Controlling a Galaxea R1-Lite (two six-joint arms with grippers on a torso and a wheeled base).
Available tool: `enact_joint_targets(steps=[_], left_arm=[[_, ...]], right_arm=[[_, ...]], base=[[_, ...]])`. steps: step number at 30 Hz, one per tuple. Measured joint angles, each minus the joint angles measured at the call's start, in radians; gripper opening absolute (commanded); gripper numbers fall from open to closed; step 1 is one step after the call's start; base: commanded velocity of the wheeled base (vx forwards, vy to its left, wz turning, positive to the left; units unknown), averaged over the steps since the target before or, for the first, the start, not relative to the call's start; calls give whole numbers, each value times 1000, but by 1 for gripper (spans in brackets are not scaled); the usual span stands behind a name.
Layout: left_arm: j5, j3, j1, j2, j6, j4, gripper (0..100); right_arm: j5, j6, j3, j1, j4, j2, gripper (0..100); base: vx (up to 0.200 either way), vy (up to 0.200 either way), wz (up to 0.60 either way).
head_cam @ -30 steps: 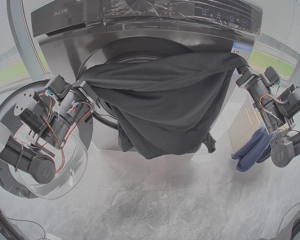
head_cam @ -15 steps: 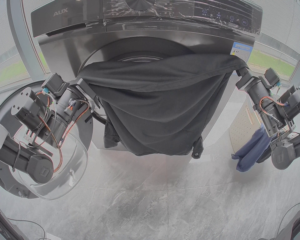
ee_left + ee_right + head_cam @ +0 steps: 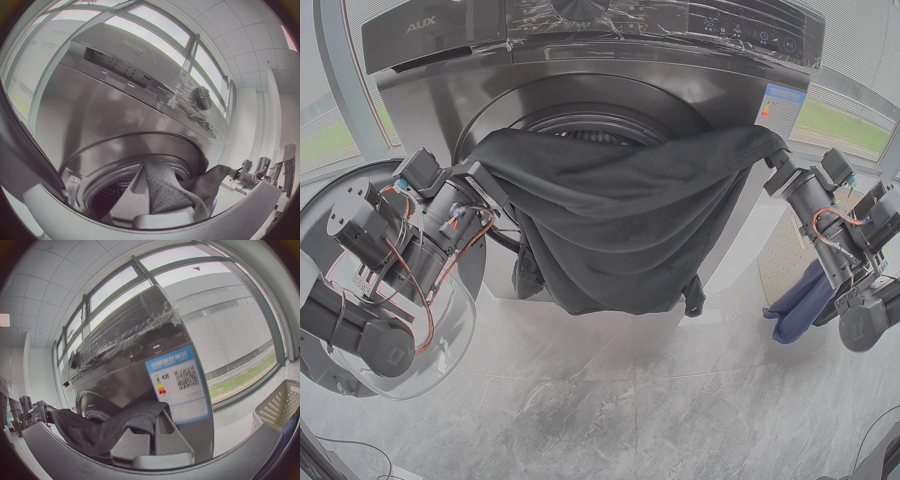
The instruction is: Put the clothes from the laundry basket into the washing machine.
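Head view: black garment [image 3: 612,231] stretched wide before the washing machine [image 3: 444,106], draped across the lower half of the open drum mouth [image 3: 594,128] and sagging toward 6 o'clock. Clamped at the cloth's 9 o'clock corner by the left gripper [image 3: 481,178] and at its 3 o'clock corner by the right gripper [image 3: 776,159], fingers closed tight on fabric at both ends. Open door [image 3: 434,350] swung out at 8 o'clock. Laundry basket [image 3: 784,250] at 3 o'clock, blue cloth [image 3: 800,306] at its edge. Left wrist view: left gripper [image 3: 150,175] narrow, pinching a fold of the garment just before the drum mouth, with the right gripper [image 3: 240,175] farther off at the cloth's other end. Right wrist view: right gripper [image 3: 153,424] likewise narrow on a bunched fold, close beside the machine's blue label [image 3: 178,383], laundry basket near, left gripper [image 3: 40,415] well apart across the spread cloth.
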Motion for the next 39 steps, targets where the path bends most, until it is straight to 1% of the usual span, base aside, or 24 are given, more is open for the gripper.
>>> enact_joint_targets(steps=[5, 6, 11, 15, 18, 27, 33, 36, 39], left_arm=[[3, 6, -69, 3, 1, 0, 0], [3, 7, -80, 4, 2, 0, 0], [2, 6, -114, 6, 3, 0, 0], [0, 1, -125, 5, 3, 0, 0], [0, -3, -130, 3, 4, 0, 0], [-9, -5, -141, -21, 4, 0, 0], [-11, -3, -154, -37, 5, 0, 0], [-13, -3, -159, -49, 5, 0, 0], [-13, -3, -161, -60, 6, 1, 0]], right_arm=[[6, 2, 58, 60, 0, 46, 0], [7, 3, 64, 69, 0, 63, 100], [16, 6, 65, 122, 1, 190, 100], [20, 2, 33, 170, 2, 315, 100], [25, -4, -24, 203, 7, 407, 100], [47, -13, -262, 290, 7, 655, 100], [48, -17, -407, 304, 12, 760, 100], [45, -16, -444, 285, 12, 792, 100], [41, -16, -448, 271, 12, 818, 100]], base=[[0, 0, 0], [0, 0, 0], [0, 0, 0], [0, 0, 0], [0, 0, 0], [0, 0, 0], [0, 0, 0], [0, 0, 0], [0, 0, 0]])
